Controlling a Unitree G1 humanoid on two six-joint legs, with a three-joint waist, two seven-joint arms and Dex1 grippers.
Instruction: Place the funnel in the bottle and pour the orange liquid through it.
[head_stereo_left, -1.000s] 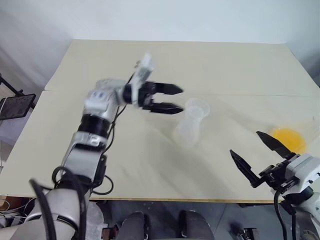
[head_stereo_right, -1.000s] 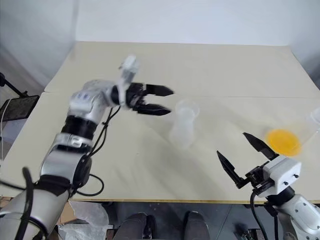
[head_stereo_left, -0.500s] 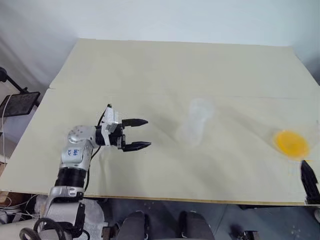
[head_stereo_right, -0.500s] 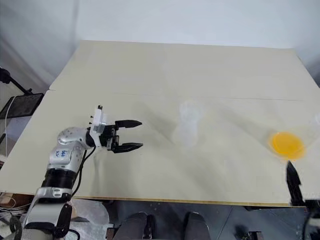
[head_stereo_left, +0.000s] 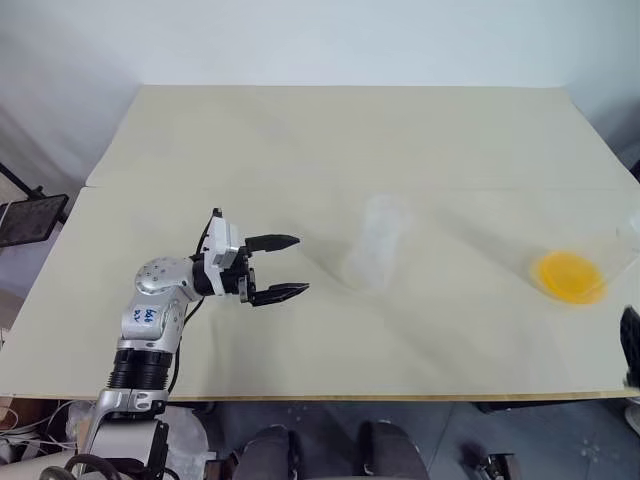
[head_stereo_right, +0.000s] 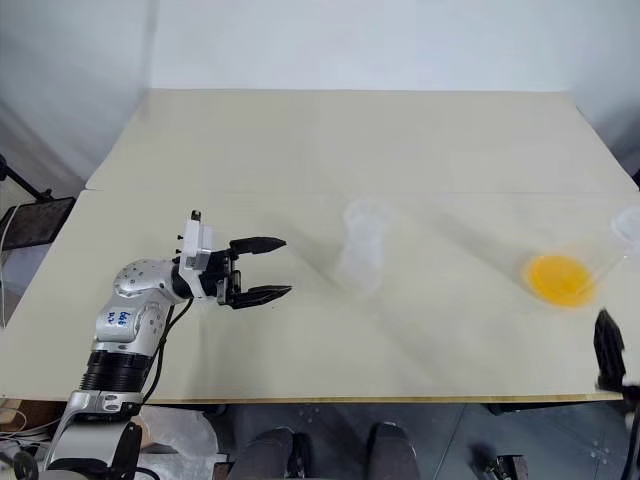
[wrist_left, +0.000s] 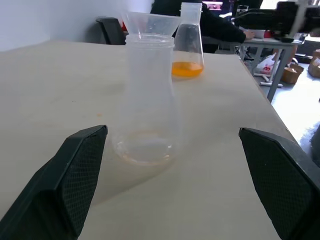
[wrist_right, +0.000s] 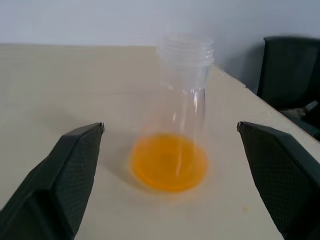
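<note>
The table (head_stereo_left: 300, 140) carries the bottle (head_stereo_left: 374, 257) near its middle with the funnel (wrist_left: 152, 22) already seated in its neck, so the pouring step looks to be next. The flask (wrist_right: 182, 112) holding the orange liquid (head_stereo_left: 567, 276) stands well apart by the right edge. The left gripper (head_stereo_left: 285, 266) hovers wide open and empty beside the bottle; the right gripper (wrist_right: 170, 150) (jaws spread just as wide) faces the flask and must close on it, then carry and tip it over the funnel.
</note>
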